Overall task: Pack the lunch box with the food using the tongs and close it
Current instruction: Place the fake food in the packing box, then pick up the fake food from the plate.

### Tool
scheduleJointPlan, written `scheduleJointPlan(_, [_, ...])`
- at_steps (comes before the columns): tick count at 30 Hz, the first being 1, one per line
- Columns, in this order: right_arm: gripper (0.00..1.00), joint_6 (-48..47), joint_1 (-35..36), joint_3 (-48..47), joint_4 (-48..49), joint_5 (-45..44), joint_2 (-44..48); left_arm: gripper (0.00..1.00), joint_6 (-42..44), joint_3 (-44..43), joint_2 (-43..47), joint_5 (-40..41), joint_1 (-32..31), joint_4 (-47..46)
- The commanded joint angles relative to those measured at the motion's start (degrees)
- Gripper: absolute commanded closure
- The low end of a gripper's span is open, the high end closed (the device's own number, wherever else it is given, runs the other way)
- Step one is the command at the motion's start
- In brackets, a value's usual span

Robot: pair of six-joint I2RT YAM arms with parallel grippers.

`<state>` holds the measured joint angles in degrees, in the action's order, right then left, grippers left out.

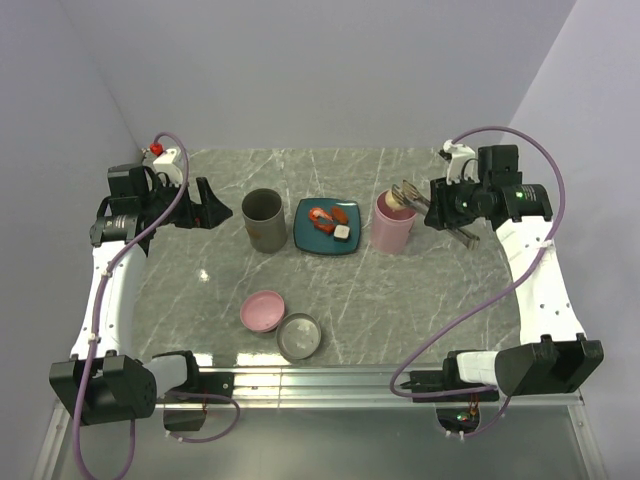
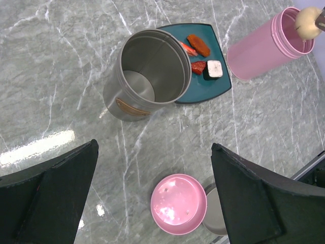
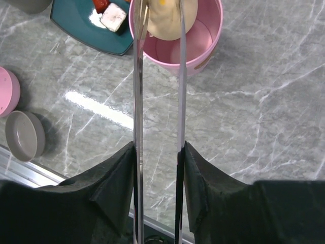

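Note:
My right gripper (image 3: 158,152) is shut on the silver tongs (image 3: 138,101), one finger against each arm. A cream, rounded piece of food (image 3: 165,18) sits between the tong tips, over the mouth of the pink lunch box container (image 3: 213,35). From above, the right gripper (image 1: 440,205) and tongs (image 1: 410,193) reach left to that container (image 1: 392,228). Red, orange and white food (image 1: 325,218) lies on the teal plate (image 1: 305,238). My left gripper (image 2: 154,147) hangs open above the table, near the empty grey container (image 2: 152,66), with nothing between its fingers.
A pink lid (image 1: 262,309) and a grey lid (image 1: 299,336) lie side by side near the table's front edge. The grey container (image 1: 263,220) stands just left of the plate. A metal rail runs along the near edge.

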<state>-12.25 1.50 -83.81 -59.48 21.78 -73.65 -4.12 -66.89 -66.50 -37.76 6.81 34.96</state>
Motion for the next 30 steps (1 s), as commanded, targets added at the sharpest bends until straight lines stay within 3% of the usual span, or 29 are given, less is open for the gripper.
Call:
scheduleJointPlan(1, [0.52,-1.19,-0.44,-3.55,0.07,-0.68,-0.36,0.01,0.08,-1.13,0.41,-1.62,0.13,-1.21])
scheduleJointPlan(11, [0.49,-2.34,-0.53,-5.22,-0.37,0.1,-0.97,0.01,0.08,-1.22,0.14,-1.97,0.05,-1.21])
scheduleJointPlan(15, [0.45,-4.79,-0.09,-8.03,-2.83,7.03,-1.94,0.01,-0.01,-1.22,-0.03,-2.23,0.05,-1.39])
scheduleJointPlan(30, [0.44,-12.96,13.61,-18.84,-6.61,8.02,-12.39,0.01,1.13,-1.05,-0.3,-4.25,0.05,-0.59])
